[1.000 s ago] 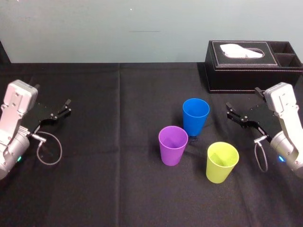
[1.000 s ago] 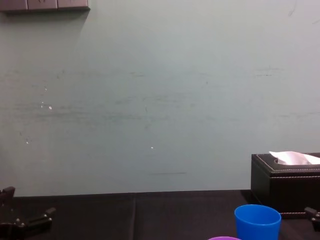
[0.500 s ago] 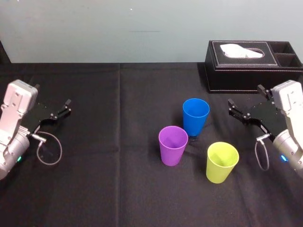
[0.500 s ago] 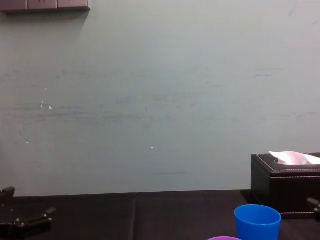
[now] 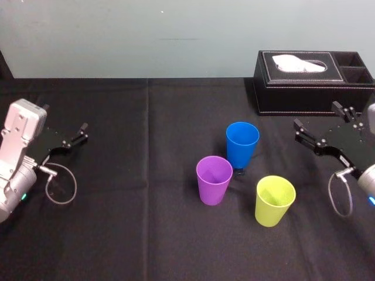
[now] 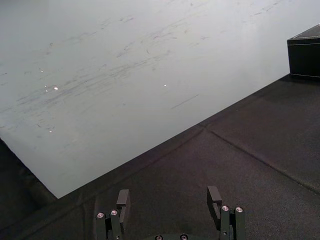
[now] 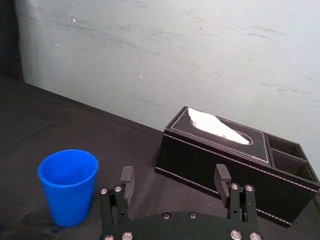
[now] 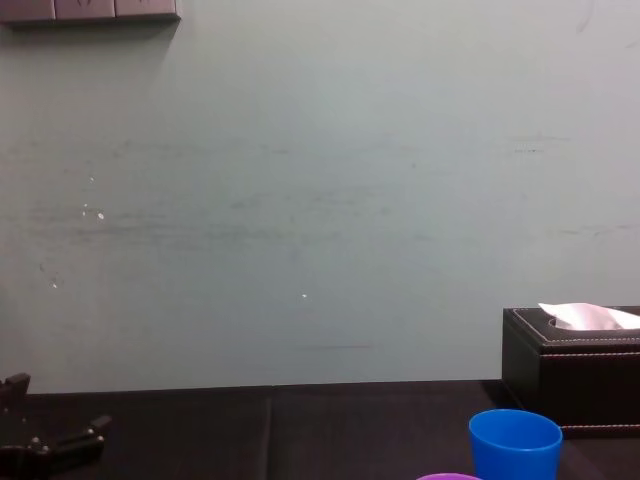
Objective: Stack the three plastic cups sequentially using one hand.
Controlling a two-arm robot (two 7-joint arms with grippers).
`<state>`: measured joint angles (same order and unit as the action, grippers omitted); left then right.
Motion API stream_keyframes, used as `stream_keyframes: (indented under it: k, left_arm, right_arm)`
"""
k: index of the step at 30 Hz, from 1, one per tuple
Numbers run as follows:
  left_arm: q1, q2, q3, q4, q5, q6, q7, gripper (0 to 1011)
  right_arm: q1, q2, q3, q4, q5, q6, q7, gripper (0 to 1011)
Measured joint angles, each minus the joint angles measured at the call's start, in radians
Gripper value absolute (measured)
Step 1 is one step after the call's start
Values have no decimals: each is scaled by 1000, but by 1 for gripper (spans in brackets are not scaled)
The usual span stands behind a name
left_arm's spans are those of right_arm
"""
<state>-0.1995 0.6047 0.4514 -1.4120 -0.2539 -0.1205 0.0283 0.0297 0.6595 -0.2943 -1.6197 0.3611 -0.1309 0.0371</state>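
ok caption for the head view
Blue cup, purple cup and yellow-green cup stand unstacked between open left gripper and right gripper

Even diffuse light; soft faint shadows; wall (image 8: 300, 200) bright, tablecloth (image 5: 117, 234) dark.

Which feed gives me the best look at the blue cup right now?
The head view: the blue cup stands whole and upright, with the purple cup and yellow-green cup nearer the robot. The right wrist view shows it whole from the side; the chest view cuts off its lower part.
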Motion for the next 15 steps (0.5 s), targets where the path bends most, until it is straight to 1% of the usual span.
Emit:
stream_keyframes:
  k: [1,2,5,6,9,12,15]
  left_arm:
    - [0,0,0,0,0,0,0,1011]
    - [0,0,0,0,0,0,0,1012]
    - [0,0,0,0,0,0,0,1011]
    - [0,0,0,0,0,0,0,1011]
    - [0,0,0,0,0,0,0,1011]
    - [0,0,0,0,0,0,0,1011]
    - [0,0,0,0,0,0,0,1011]
  right_arm:
    - [-10,4,7,-11,6,0,4,1003]
    - [-35,16,20,-31,16,0,12,1003]
    - [-71,32,38,-58,29,-2,25,1003]
    - [-96,45,50,-75,37,-6,36,1003]
    - [-138,64,69,-100,46,-14,51,1003]
    - [-200,90,101,-131,59,-26,68,1003]
    - [-240,105,122,-148,70,-36,82,1003]
